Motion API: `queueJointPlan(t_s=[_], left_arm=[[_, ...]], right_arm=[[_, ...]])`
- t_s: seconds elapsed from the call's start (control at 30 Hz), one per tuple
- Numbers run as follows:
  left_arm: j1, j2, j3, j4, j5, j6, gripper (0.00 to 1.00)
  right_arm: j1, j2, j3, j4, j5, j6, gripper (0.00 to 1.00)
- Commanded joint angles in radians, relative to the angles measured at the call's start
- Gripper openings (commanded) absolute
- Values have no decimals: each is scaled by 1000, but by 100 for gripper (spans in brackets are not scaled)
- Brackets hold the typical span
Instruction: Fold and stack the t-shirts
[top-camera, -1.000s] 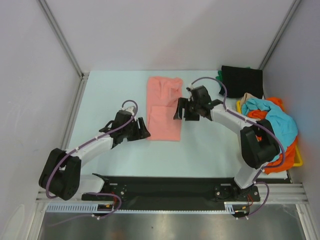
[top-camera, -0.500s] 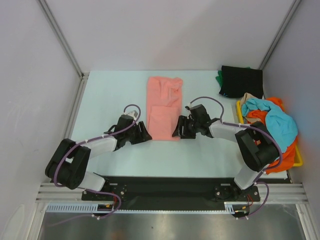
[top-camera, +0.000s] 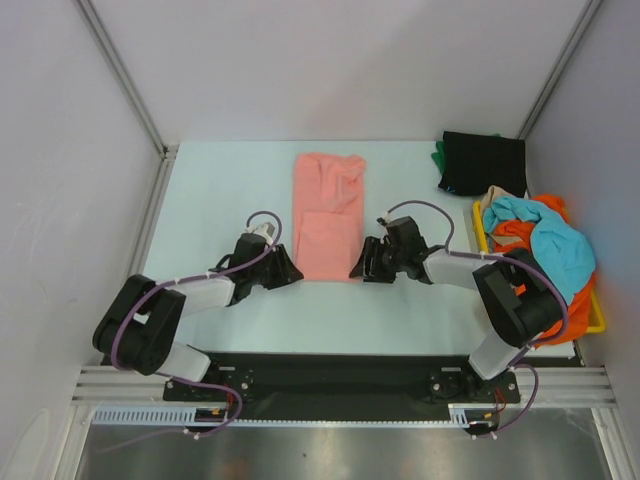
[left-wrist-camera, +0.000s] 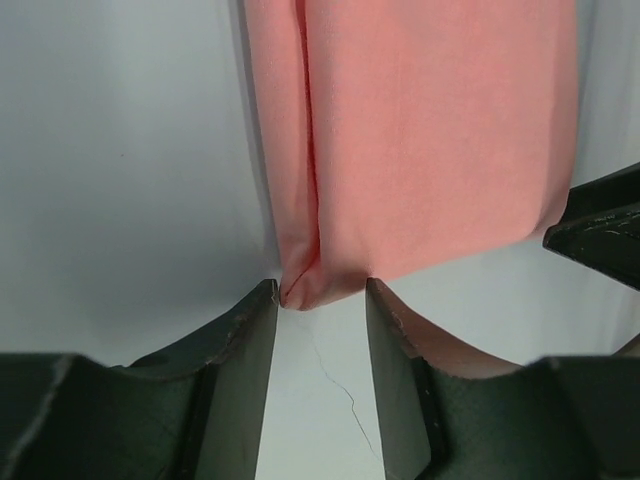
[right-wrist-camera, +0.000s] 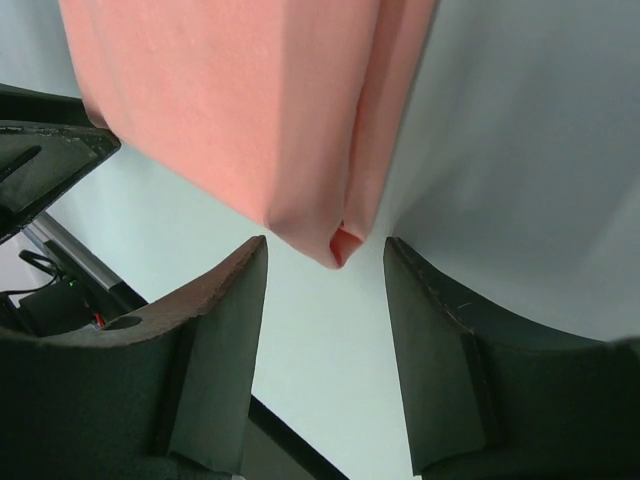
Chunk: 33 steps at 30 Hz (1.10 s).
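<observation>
Salmon-pink t-shirt (top-camera: 328, 215) lies flat on the table (top-camera: 220, 190), a narrow folded strip. Left gripper (left-wrist-camera: 320, 298) and right gripper (right-wrist-camera: 326, 250) straddle its near corners, jaws apart, nothing gripped. Step: grasping for the end-over-end fold. Next probably needs both corners pinched, then lifted evenly toward its far edge.

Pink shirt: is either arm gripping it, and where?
Nothing is held. The left gripper and right gripper each sit with open jaws at a near corner of the pink shirt, not clamped.
</observation>
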Motion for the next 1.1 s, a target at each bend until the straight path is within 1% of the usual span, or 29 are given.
queueJointPlan(t_s=[0.0,0.27,0.37,0.4,0.47,0.5,0.57,0.6,0.67,0.77,0.8,0.87,0.9,1.0,1.07], left_arm=[[-2,14,-30,-12,6,-5,45],[-2,16,-30,-5,6,-9,42],[-2,19,-34,0,6,-11,41],[-2,20,-34,3,5,-11,41],[-2,26,-37,8,3,-15,40],[-2,28,-36,11,3,-15,39],[-2,34,-37,20,-3,-17,38],[-2,37,-39,25,-3,-20,36],[-2,42,-37,35,-12,-21,32],[-2,51,-30,46,-23,-23,18],[-2,52,-27,49,-23,-24,9],[-2,52,-19,52,-23,-28,2],[-4,49,-19,54,-21,-29,0],[-12,13,-24,40,-23,-31,0],[-18,-38,-36,14,-32,-35,0]], right_arm=[[-5,-57,-24,-11,33,-4,56],[7,-8,-44,47,21,20,54],[9,29,-47,84,14,30,51],[7,40,-48,99,11,30,46],[4,58,-51,110,5,34,38],[1,61,-55,121,4,36,29],[-1,66,-58,129,-1,39,23],[-2,66,-60,133,-2,39,18],[-4,65,-60,135,-6,39,13],[-11,63,-61,139,-13,37,5],[-16,60,-60,142,-15,37,1],[-20,58,-58,139,-21,39,0],[-23,49,-57,135,-21,37,0],[-22,16,-55,107,-15,28,0],[-20,-10,-57,84,-7,16,0]])
